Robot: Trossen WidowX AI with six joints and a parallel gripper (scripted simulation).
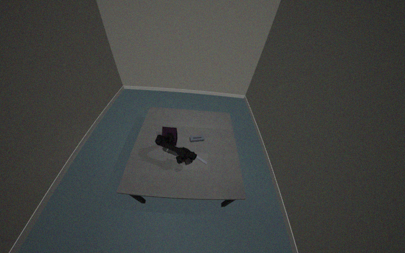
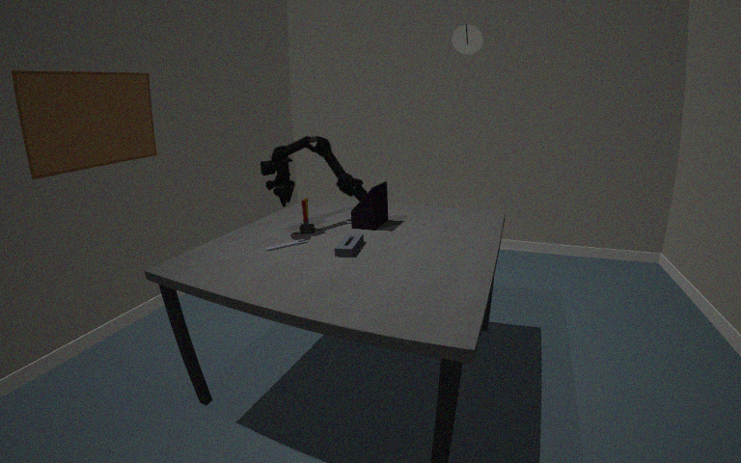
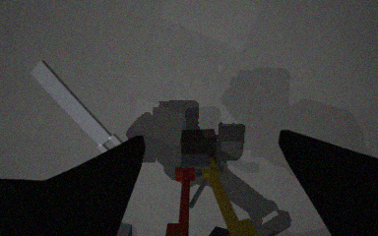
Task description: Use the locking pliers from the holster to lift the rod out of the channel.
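The black two-fingered pincer (image 1: 185, 161) (image 2: 284, 204) (image 3: 212, 139) is wide open with nothing between its fingers, pointing down above the table. Its dark fingertips stand well apart in the wrist view, on either side of a small dark block-shaped holster (image 2: 307, 229) (image 3: 198, 143) lower down. In the exterior view, locking pliers with red and yellow handles (image 2: 306, 201) (image 3: 184, 199) stand upright in that holster, near the pincer and lower than most of it. From the wrist, the two handles spread apart toward the bottom edge, with a thin grey piece between them. The top view does not show the pliers clearly.

Near the holster, a long, pale, flat bar (image 1: 201, 159) (image 2: 286, 245) (image 3: 71, 103) lies on the table. Farther out is a low, grey rectangular block (image 1: 196, 139) (image 2: 347, 247) with a narrow dark slot in its top, the channel. The rod cannot be made out in that slot, so its exact position is unclear.

The black jointed arm (image 1: 171, 147) (image 2: 333, 163) arches back to a dark purple, slope-topped block (image 1: 169, 130) (image 2: 375, 211). All this is on a grey rectangular table (image 1: 214, 184) (image 2: 409, 294) (image 3: 295, 29) with dark legs, above a blue floor (image 1: 179, 226) (image 2: 617, 370). An orange-brown rectangular board (image 2: 90, 122) and a round pale clock (image 2: 467, 47) hang on the walls.
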